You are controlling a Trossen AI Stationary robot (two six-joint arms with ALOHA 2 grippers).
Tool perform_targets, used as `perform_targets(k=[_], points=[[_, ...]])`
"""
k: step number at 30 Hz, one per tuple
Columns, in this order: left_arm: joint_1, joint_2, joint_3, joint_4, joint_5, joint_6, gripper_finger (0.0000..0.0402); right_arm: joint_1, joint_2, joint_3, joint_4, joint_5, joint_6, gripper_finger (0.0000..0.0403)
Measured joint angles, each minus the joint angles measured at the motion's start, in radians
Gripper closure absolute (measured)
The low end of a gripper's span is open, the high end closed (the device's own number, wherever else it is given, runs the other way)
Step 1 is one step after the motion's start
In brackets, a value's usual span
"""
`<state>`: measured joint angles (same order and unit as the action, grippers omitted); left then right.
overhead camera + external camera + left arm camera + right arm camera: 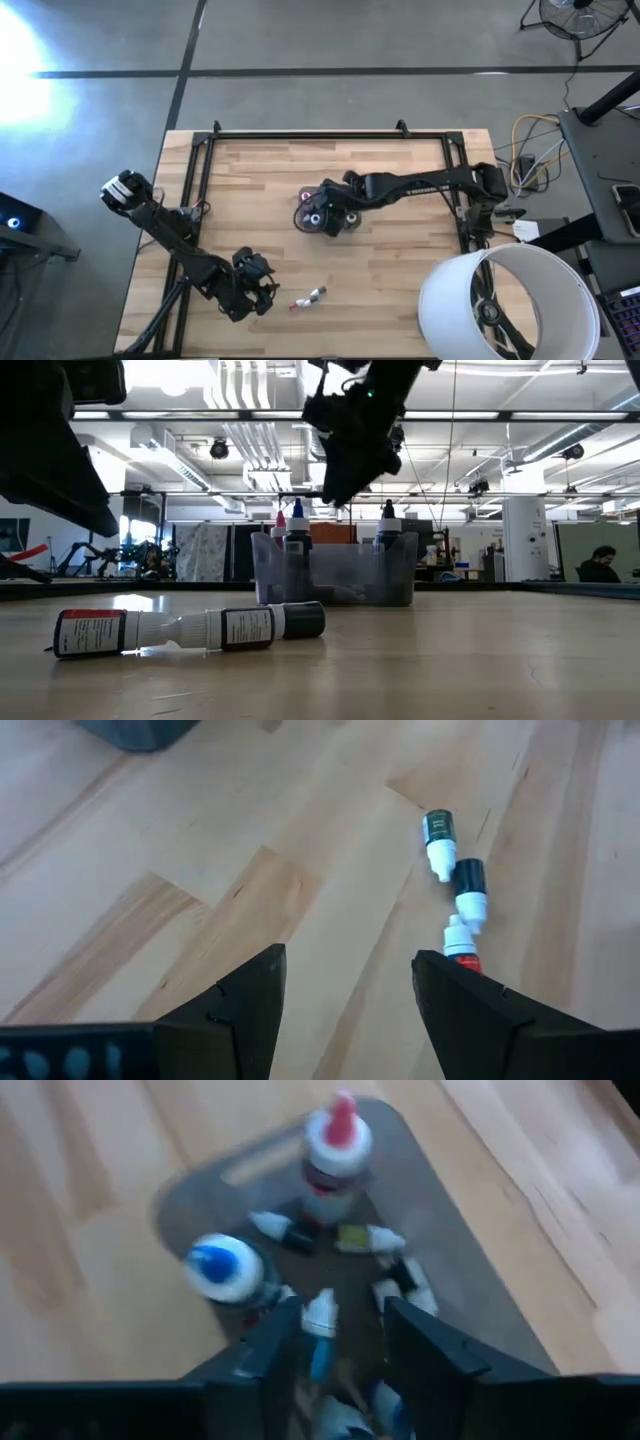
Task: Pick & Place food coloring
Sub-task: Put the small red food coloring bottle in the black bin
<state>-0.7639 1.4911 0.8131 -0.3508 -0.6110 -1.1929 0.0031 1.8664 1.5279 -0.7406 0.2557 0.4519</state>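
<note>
Three small food coloring bottles [468, 885] lie on their sides in a loose row on the wooden table, white nozzles, dark and red bodies; they also show as the bottles [308, 297] and the bottles [190, 630]. My left gripper [350, 975] is open, hovering beside them toward the table's left. The small grey tray [350, 575] holds upright and lying bottles [335, 1150]. My right gripper [343, 1335] is open above the tray [455, 1270]; a small white-tipped bottle [320, 1315] shows between its fingers, seemingly lying in the tray.
A large white cylinder [505, 300] stands at the table's near right corner. A black frame [320, 135] runs along the table's far and side edges. Bare wood lies between the tray and the loose bottles. A person [600, 565] sits far off in the room.
</note>
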Motion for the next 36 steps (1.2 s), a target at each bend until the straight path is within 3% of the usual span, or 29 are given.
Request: perform_targets(k=[6,13,18,23,29,36], points=[[0.000,-0.004,0.000,0.013,0.033,0.002,0.0207,0.015,-0.056,0.008,-0.008,0.000,-0.020,0.0180],[0.029,0.018,0.000,0.167,0.140,0.237,0.0207,0.172,-0.095,0.003,-0.081,0.001,-0.108,0.0125],[0.082,0.076,0.024,0.238,0.244,0.302,0.0207,0.283,-0.088,-0.047,-0.089,0.005,-0.010,0.0121],[0.112,0.172,0.109,0.237,0.317,0.305,0.0207,0.368,-0.089,-0.129,-0.096,0.063,0.186,0.0132],[0.137,0.292,0.285,-0.009,0.342,0.256,0.0207,0.453,-0.092,-0.161,-0.121,0.166,0.389,0.0144],[0.153,0.395,0.455,-0.159,0.381,0.251,0.0207,0.488,-0.092,-0.181,-0.124,0.198,0.488,0.0146]])
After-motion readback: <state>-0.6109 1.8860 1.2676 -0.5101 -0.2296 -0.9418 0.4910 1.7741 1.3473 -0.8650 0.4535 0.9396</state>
